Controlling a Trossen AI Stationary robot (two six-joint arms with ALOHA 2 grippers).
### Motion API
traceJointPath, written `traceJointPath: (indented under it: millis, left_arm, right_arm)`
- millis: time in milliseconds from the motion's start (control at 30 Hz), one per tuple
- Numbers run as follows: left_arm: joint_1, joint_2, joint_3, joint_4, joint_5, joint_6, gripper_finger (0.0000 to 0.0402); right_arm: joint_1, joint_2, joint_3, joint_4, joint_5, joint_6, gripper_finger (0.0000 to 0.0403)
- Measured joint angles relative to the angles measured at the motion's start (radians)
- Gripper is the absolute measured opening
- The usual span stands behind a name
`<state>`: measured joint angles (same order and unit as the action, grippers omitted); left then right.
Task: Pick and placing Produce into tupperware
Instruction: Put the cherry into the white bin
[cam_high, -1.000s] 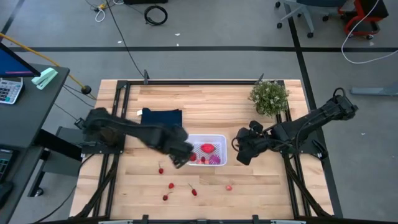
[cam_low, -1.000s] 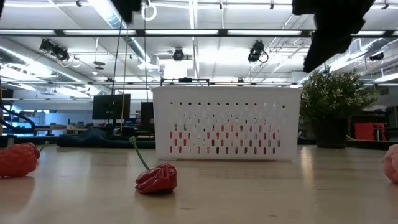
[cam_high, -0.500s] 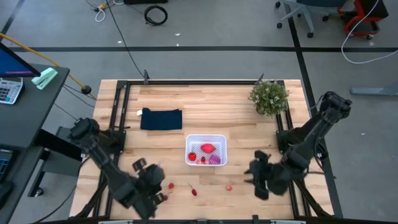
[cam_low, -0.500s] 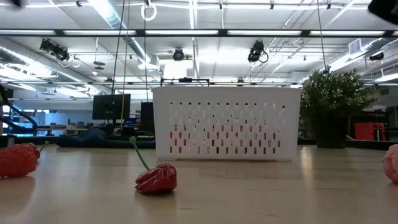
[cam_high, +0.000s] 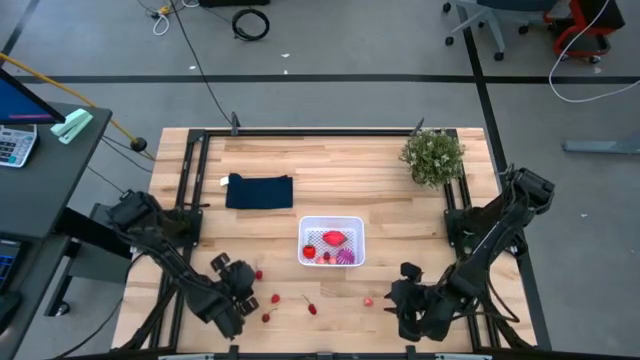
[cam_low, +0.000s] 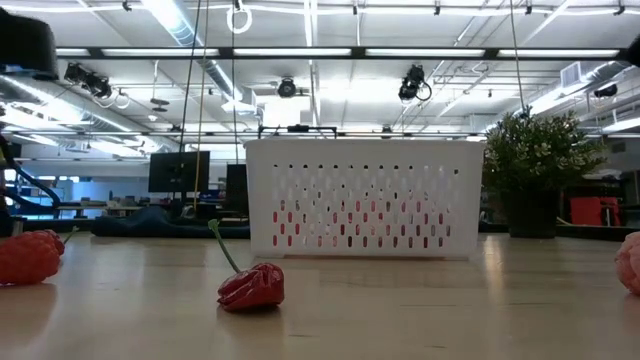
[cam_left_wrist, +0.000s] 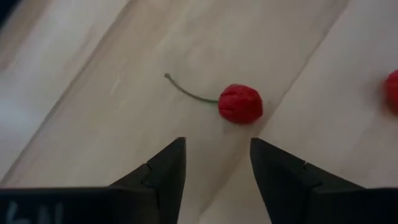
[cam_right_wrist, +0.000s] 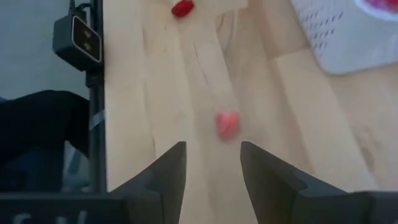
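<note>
The produce is split between a white, shallow, squarish plastic tupperware (cam_high: 352, 224) with a perforated wall, just below the centre of the high view, and the light wooden table (cam_high: 340, 165) under it. Inside the container I count at least five pieces, as far as can be told: one larger red piece (cam_high: 335, 238), one smaller red piece, two small pinkish bits (cam_high: 309, 251) and one purple-magenta ribbed ball (cam_high: 346, 257). Five pieces lie loose in the lower middle of the frame: four small red ones (cam_high: 275, 298) to the lower left of the container and one pinkish bit (cam_high: 368, 300) to its lower right. One dark navy folded cloth (cam_high: 260, 191) lies to the upper left of the container, and one green leafy potted plant (cam_high: 433, 155) stands at upper right.

The left gripper (cam_high: 243, 290) is at lower left, beside the loose red bits, fingers apart and holding nothing; a red stemmed piece (cam_left_wrist: 239, 103) lies on the wood ahead of it. The right gripper (cam_high: 403, 297) is at lower right, near the pinkish bit, also parted and empty.

A second ago both grippers were at the container's sides; both have since dropped to the lower edge. No piece of produce has moved.
</note>
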<state>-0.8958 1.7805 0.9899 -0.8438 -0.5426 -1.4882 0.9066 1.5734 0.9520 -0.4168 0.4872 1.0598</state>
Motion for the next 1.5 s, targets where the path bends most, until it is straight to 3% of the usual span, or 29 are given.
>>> traceJointPath:
  millis: [300, 567, 767, 1200, 1400, 1500]
  left_arm:
    - [0.076, 0.000, -0.018, 0.068, -0.004, 0.266, 0.0243]
    - [0.131, 0.000, -0.018, 0.070, -0.004, 0.300, 0.0248]
    - [0.150, 0.000, -0.018, 0.097, -0.003, 0.304, 0.0215]
    - [0.153, 0.000, -0.018, 0.117, 0.068, 0.243, 0.0101]
    - [0.153, 0.000, -0.018, 0.127, 0.034, 0.242, 0.0049]
    - [0.153, 0.000, -0.014, 0.152, -0.035, 0.242, 0.0037]
  right_arm:
    - [0.009, -0.035, 0.000, 0.003, -0.046, 0.095, 0.0160]
    - [0.008, 0.018, 0.000, 0.007, -0.013, 0.204, 0.0160]
    - [0.008, 0.054, 0.000, 0.006, -0.013, 0.230, 0.0160]
    - [0.008, 0.055, 0.000, 0.007, -0.013, 0.223, 0.0160]
    - [0.008, 0.055, 0.000, 0.006, -0.013, 0.222, 0.0160]
    - [0.008, 0.055, 0.000, 0.006, -0.012, 0.194, 0.0160]
